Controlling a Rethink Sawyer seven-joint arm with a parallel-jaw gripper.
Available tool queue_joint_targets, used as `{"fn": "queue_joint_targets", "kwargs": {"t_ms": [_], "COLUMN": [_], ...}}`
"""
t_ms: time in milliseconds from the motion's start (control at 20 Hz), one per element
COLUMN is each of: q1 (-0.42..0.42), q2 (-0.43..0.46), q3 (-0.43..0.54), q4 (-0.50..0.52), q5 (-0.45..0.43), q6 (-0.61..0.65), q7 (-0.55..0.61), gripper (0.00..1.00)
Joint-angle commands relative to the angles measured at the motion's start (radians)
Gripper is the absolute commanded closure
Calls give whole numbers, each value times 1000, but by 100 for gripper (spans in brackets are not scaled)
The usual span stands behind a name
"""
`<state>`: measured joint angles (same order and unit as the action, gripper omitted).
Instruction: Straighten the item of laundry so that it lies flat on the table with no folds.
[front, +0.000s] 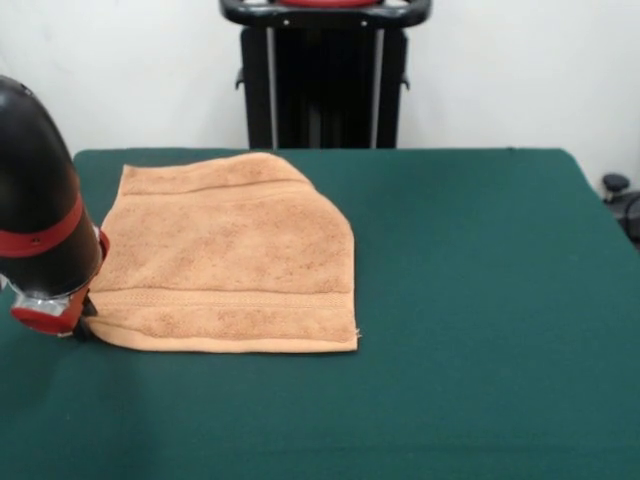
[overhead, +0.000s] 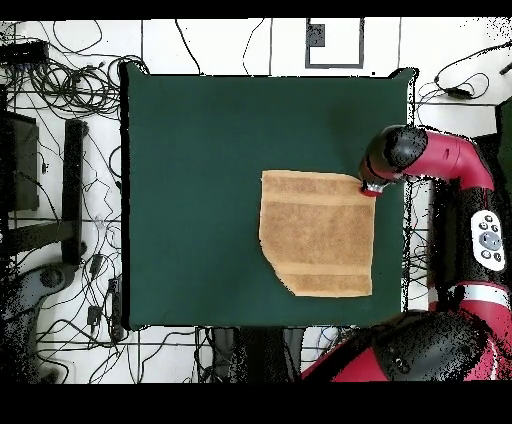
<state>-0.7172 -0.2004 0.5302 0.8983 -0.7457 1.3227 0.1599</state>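
Note:
The light orange-tan towel (front: 230, 255) lies on the dark green table (front: 480, 300), left of centre in the front view. It is mostly flat. Its far right corner is turned in, leaving a slanted edge there. A woven band runs near the near edge and another near the far edge. My gripper (front: 82, 325) is down at the towel's near left corner, under the black and red wrist. In the overhead view the towel (overhead: 318, 235) lies near the table's (overhead: 200, 180) right edge, with the gripper (overhead: 371, 188) at its top right corner. I cannot tell whether the gripper is open or shut.
The robot's black pedestal (front: 325, 80) stands behind the table's far edge. The red arm (overhead: 450, 160) reaches in over the table's right edge in the overhead view. Cables (overhead: 60, 70) lie on the floor around the table.

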Motion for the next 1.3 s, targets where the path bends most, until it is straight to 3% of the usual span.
{"fn": "queue_joint_targets", "kwargs": {"t_ms": [50, 1300], "q1": [77, 121], "q2": [-12, -13], "q3": [136, 139], "q4": [-60, -99], "q5": [-45, -23], "q6": [-101, -125], "q7": [-406, -503], "gripper": [100, 100]}}
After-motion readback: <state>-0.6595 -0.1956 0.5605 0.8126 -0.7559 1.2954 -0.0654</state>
